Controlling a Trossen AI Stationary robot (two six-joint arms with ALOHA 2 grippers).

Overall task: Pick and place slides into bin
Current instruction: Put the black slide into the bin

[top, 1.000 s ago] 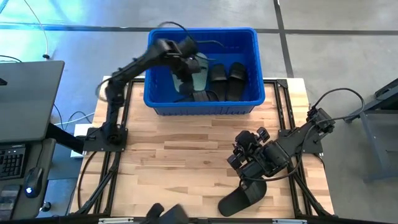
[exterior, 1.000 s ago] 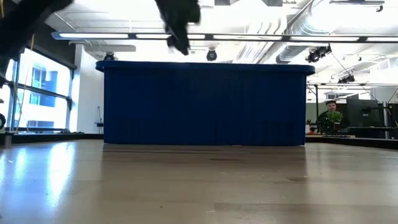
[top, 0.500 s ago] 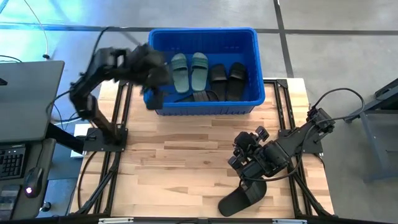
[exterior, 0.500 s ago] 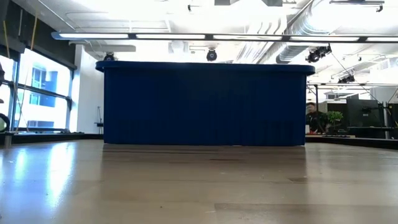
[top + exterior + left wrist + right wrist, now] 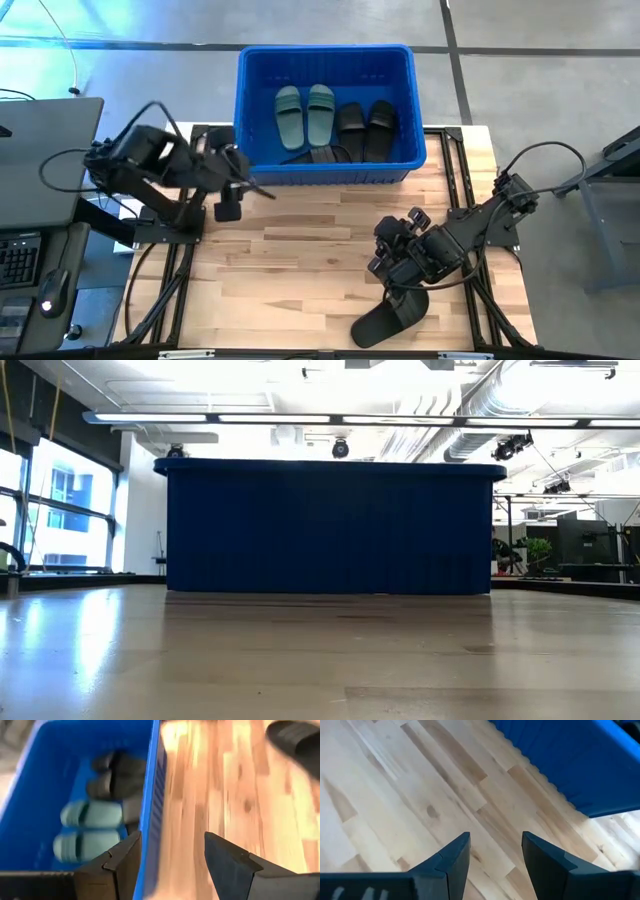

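The blue bin (image 5: 325,60) stands at the table's far middle; in the low view its near wall (image 5: 330,525) fills the centre. Inside lie two green slides (image 5: 305,110) side by side, two black slides (image 5: 366,128) to their right and another black slide (image 5: 320,155) by the near wall. One black slide (image 5: 388,320) lies on the table at the near edge. My left gripper (image 5: 235,190) hangs open and empty off the bin's near left corner; its wrist view (image 5: 172,855) looks along the bin's wall. My right gripper (image 5: 390,250) hovers open and empty (image 5: 495,850) just beyond the black slide on the table.
Bare wooden tabletop (image 5: 300,260) stretches between the bin and the near edge. Black frame rails (image 5: 190,260) run along the table's left and right sides. A desk with a keyboard (image 5: 20,260) stands off the left edge.
My left gripper has swung out from above the bin toward the table's left and near side, turning as it went, and now hangs empty off the bin's near left corner. The two green slides it stood over now show in the bin.
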